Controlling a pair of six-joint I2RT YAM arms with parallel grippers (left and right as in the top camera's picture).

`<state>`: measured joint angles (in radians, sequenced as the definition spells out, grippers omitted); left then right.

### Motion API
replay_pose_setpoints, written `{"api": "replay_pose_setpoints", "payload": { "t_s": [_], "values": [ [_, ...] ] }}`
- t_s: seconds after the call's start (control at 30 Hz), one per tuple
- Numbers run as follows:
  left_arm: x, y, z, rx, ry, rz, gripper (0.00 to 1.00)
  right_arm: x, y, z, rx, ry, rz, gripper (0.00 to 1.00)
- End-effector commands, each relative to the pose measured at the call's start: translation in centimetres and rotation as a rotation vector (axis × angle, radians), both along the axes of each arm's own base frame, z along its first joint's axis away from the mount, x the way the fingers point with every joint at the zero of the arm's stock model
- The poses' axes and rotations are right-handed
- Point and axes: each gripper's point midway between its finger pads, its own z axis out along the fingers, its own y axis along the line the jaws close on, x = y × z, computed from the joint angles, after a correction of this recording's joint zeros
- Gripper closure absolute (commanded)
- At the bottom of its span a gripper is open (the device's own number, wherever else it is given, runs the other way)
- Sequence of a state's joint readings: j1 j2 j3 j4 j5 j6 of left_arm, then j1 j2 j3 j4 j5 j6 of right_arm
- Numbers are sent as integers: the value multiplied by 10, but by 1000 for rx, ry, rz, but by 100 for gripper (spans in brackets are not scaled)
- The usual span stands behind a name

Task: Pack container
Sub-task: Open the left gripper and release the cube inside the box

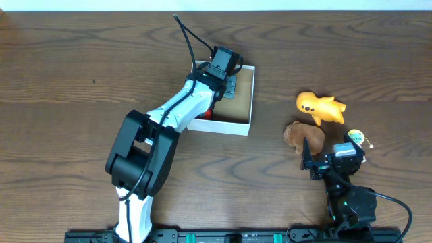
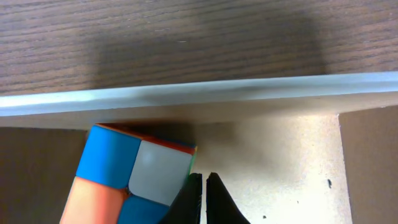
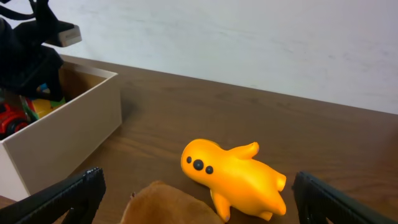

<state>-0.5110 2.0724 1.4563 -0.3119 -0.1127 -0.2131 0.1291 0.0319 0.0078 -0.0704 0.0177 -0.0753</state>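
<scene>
The dark wood table (image 1: 81,61) fills my overhead view, with a pale wall behind it in the right wrist view. The biggest thing on it is the left arm (image 1: 175,111), reaching from seven o'clock up to the middle. It ends over the box (image 1: 226,126), which sits just toward twelve o'clock from the centre, white outside and tan cardboard inside. The left gripper (image 2: 204,186) is down inside the box, its fingers pinched almost together with nothing between them. A coloured cube (image 2: 134,180) lies just beside it at nine o'clock, against the far wall. A red toy (image 3: 9,118) also shows in the box from the right wrist. At three o'clock, well apart from the box, lies an orange toy (image 1: 318,108). A brown toy (image 1: 304,135) is just beside it toward seven o'clock. The right gripper (image 3: 199,182) hangs near the brown toy at about four o'clock, spread wide and holding nothing. A small yellow-green item (image 1: 356,138) sits just beside that gripper; I cannot tell what it is. My worries: lifting the left arm carelessly could catch the cube or the wall and drag the box. Closing the right fingers on the brown toy could shove the orange one away, since they lie so close. Bringing a toy over while the left arm occupies the box risks an arm clash.
</scene>
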Motion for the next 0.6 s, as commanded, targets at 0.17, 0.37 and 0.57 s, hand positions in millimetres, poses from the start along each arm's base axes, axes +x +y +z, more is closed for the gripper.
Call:
{"api": "replay_pose_setpoints", "payload": {
  "t_s": [0.17,0.37,0.57],
  "values": [
    [10,30,7,123,-50,88,94,0,-1,-2,14,5,-7,1],
    [15,34,16,138,-86,110,94,0,-1,-2,14,5,-7,1],
    [25,21,46,50,-163,95,94,0,-1,-2,14,5,-6,1]
  ]
}}
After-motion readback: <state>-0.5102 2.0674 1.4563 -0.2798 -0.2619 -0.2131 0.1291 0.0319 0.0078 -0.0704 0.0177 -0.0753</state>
